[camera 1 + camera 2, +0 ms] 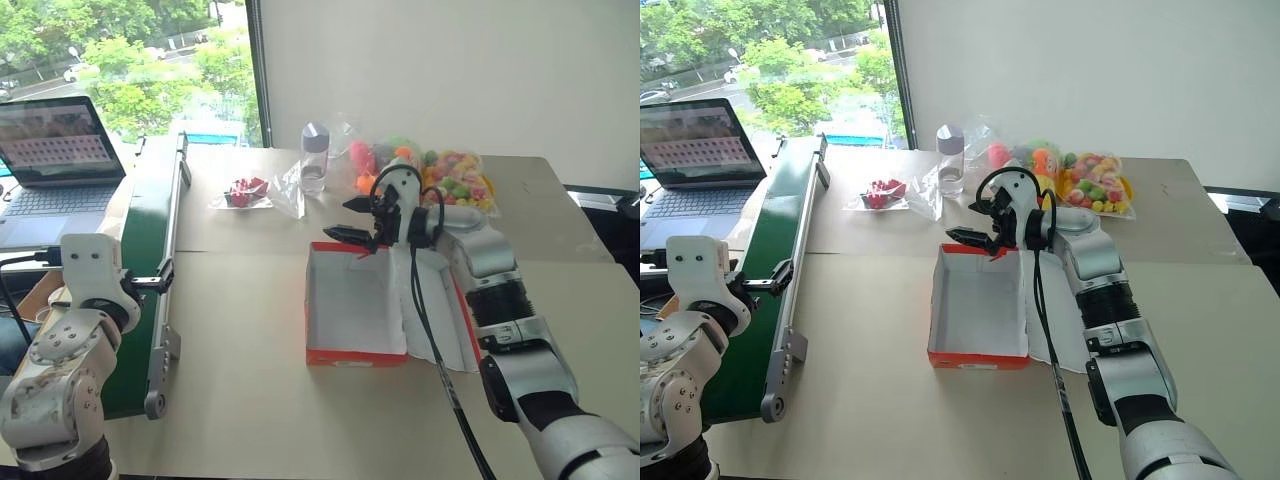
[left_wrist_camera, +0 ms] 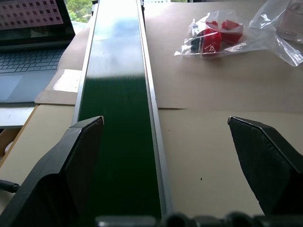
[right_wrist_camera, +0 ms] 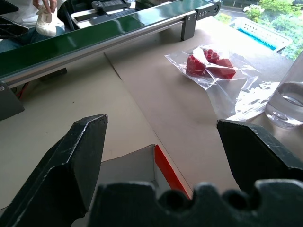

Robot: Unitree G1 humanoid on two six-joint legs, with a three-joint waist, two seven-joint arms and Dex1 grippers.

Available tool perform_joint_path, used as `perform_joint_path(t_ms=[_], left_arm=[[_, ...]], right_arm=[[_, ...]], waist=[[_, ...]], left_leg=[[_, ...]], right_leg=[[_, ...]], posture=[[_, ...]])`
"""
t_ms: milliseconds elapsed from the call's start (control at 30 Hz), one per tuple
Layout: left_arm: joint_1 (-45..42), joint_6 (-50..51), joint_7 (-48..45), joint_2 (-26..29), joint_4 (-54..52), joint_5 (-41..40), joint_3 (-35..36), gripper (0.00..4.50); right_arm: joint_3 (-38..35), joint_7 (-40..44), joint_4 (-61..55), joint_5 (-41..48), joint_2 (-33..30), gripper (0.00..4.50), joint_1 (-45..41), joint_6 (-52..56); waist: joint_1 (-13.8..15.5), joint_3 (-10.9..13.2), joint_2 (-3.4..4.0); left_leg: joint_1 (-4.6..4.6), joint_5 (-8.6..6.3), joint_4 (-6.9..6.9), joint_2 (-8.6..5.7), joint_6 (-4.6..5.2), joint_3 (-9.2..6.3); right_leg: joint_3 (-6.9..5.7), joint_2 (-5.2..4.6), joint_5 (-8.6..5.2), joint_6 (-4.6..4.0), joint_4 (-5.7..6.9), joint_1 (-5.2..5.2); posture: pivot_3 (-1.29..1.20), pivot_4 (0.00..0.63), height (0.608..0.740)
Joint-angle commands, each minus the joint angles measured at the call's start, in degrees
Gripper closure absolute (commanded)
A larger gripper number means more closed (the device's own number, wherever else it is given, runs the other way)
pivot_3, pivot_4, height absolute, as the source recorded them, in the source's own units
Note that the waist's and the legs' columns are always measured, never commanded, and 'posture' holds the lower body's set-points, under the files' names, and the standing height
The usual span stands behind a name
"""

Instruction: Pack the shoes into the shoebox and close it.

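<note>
Right gripper [image 3: 161, 137] fingers spread wide above the far corner of the shoebox [image 3: 161, 165], white inside. Beyond on the counter [image 3: 156, 99]: bag of red pieces [image 3: 208, 66], bottle [image 3: 286, 101], green conveyor [image 3: 94, 30]. A hand [image 3: 47, 5] holds a white shoe [image 3: 45, 24] behind the conveyor.

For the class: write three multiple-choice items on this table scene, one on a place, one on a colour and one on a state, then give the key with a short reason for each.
1. Where is the right hand?
A. over the far end of the shoebox
B. over the laptop
C. on the conveyor belt

2. What colour is the outside of the shoebox?
A. blue
B. red-orange
C. black

3. What state is the shoebox in?
A. closed
B. open with shoes inside
C. open and empty

Key: 1 A, its black fingers hang above the box's far wall; 2 B, the near wall is red-orange; 3 C, the white inside lies bare and the lid is folded out to one side.
</note>
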Motion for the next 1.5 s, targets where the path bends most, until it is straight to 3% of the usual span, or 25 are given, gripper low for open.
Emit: perform_joint_path(t_ms=[33,533,800,900,1100,1500], left_arm=[[-0.3,-2.5,0.5,0.2,-0.2,0.8,0.7,0.00],[-3.2,-8.9,4.3,-3.5,3.3,1.3,0.0,0.00],[-4.9,-10.3,8.3,-5.6,5.2,1.5,4.1,0.00],[-5.1,-10.5,8.9,-5.4,6.5,2.2,3.7,0.00],[-6.7,-12.0,9.5,-6.3,7.7,1.7,3.1,0.00],[-9.6,-15.6,11.2,-6.6,12.7,3.6,-0.2,0.00]], right_arm=[[-0.9,-0.2,-1.4,0.2,-0.1,0.09,0.1,-1.5],[-1.2,-1.7,-2.1,-0.2,0.4,0.09,0.7,-1.9],[-2.9,-1.1,-4.3,3.9,3.0,0.09,-1.8,1.2],[-4.5,-1.1,-4.9,7.9,5.7,0.09,-3.9,4.7],[-3.0,-2.1,-4.1,7.3,7.8,0.09,-5.9,4.9],[-0.8,-2.3,-6.5,6.2,7.4,0.09,-5.0,5.6]], waist=[[0.0,0.0,0.00],[0.0,0.0,-0.02],[-0.1,0.0,-0.02],[-0.1,0.0,-0.02],[0.2,0.0,-0.03],[0.1,0.0,-0.04]], left_leg=[[0.00,0.00,0.00,0.00,0.00,0.00],[0.00,0.00,0.00,0.00,0.00,0.00],[0.00,0.00,0.00,0.02,0.00,0.00],[0.00,0.00,0.00,0.03,0.00,0.00],[-0.03,-0.01,0.00,0.02,-0.02,-0.03],[-0.07,-0.02,0.00,0.02,-0.02,-0.04]], right_leg=[[0.00,0.00,0.00,0.00,0.00,0.00],[0.00,0.00,0.01,0.02,0.00,0.00],[0.00,0.02,0.02,0.03,0.00,0.00],[0.00,0.02,0.03,0.04,0.02,0.00],[-0.09,-0.03,0.04,0.01,-0.02,0.00],[-0.12,-0.03,0.11,-0.13,-0.02,-0.04]], posture=[[0.00,0.150,0.740],[0.00,0.150,0.740],[0.00,0.150,0.740],[0.00,0.150,0.740],[0.00,0.150,0.740],[0.00,0.150,0.740]])
